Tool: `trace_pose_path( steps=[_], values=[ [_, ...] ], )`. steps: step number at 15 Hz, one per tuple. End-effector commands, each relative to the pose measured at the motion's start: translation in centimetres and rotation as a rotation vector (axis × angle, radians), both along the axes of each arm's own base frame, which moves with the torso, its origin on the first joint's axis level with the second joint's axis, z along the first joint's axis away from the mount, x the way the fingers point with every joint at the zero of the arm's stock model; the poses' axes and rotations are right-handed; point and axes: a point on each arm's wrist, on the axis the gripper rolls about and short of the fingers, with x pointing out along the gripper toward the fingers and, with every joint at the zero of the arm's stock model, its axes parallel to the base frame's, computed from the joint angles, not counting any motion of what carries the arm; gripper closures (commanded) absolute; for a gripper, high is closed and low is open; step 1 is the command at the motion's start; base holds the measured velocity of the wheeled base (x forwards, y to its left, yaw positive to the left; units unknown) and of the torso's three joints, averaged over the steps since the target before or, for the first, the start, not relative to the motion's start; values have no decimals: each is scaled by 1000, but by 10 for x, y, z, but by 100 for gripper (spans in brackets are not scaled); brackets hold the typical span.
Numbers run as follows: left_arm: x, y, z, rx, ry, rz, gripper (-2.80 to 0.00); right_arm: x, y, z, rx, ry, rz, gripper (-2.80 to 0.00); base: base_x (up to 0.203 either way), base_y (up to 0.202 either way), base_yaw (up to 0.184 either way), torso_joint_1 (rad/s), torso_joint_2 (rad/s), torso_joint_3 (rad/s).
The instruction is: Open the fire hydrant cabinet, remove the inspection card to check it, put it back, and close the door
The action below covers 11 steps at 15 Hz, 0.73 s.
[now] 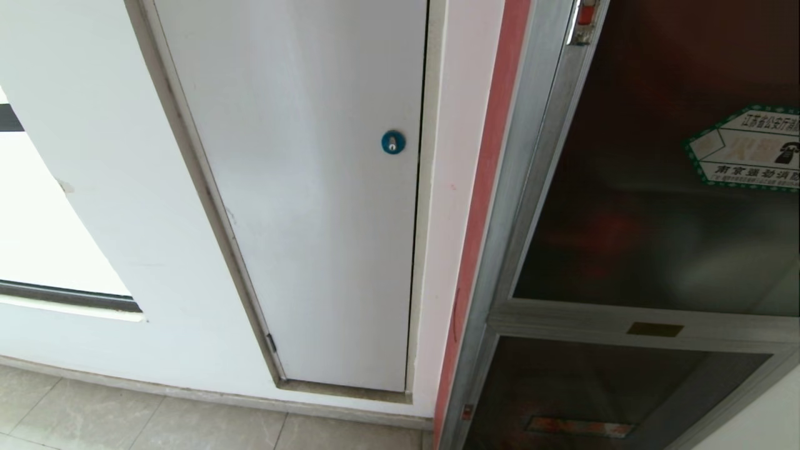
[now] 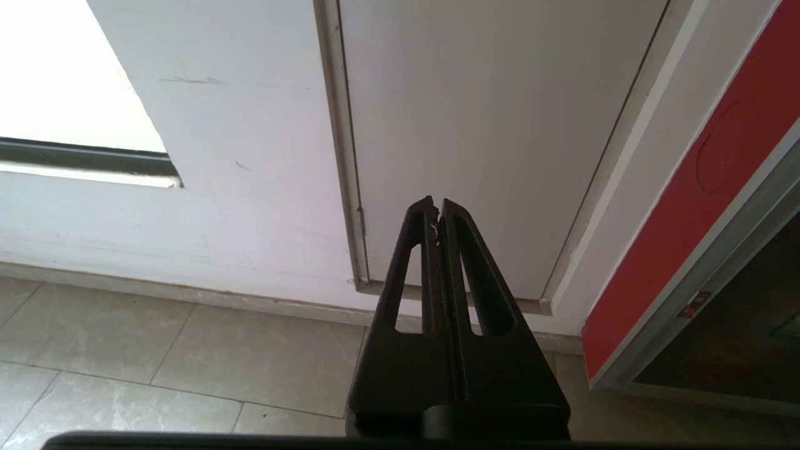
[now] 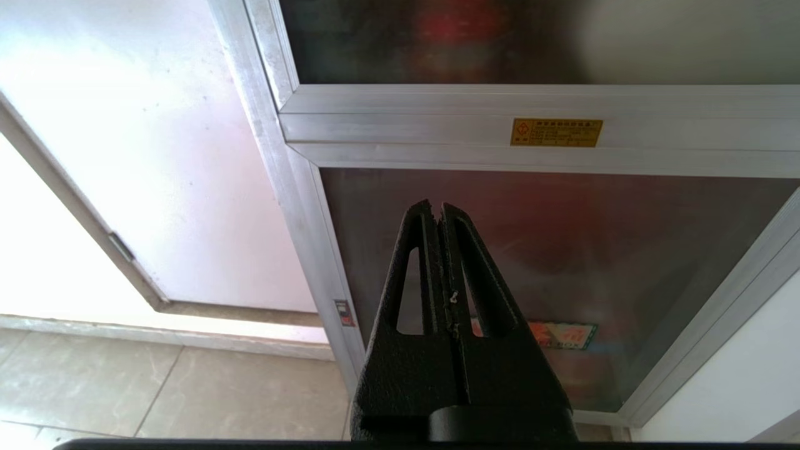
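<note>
Fire hydrant cabinet (image 1: pixel 500 206): fills the right side of the head view, silver frame running down at a slant with a red strip along its left edge.
Door (image 1: pixel 650 187): shut, its dark tinted glass taking the upper right of the head view; only dim red blurs show through.
Hexagonal sticker (image 1: pixel 747 150): green-bordered, on the glass at the right edge, partly cut off.
Lower glass panel (image 1: pixel 600 387): lower right of the head view, under a silver crossbar bearing a small brass plate (image 1: pixel 654 329); a reddish label (image 1: pixel 578 427) sits near its bottom.
Inspection card: nowhere to be seen, nothing readable behind the glass.
White panel door (image 1: pixel 312 219): centre of the head view, closed, with its round blue lock (image 1: pixel 393 142) right of middle.
Left gripper (image 2: pixel 437 209): lower centre of its wrist view, fingers pressed together, nothing between them, aimed at the foot of the white panel door above the tiled floor (image 2: pixel 156 362).
Right gripper (image 3: pixel 437 212): lower centre of its wrist view, fingers pressed together and empty, facing the lower glass panel, clear of it.
</note>
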Motion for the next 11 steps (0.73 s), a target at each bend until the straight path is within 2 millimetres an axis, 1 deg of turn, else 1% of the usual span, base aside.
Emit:
trace_pose_path(
  steps=[1,11],
  values=[
    [0,0,0,0,1,1,0,0,0,0,1,2,0,0,0,0,0,0,0,0],
    [0,0,0,0,1,1,0,0,0,0,-1,2,0,0,0,0,0,0,0,0]
  ],
)
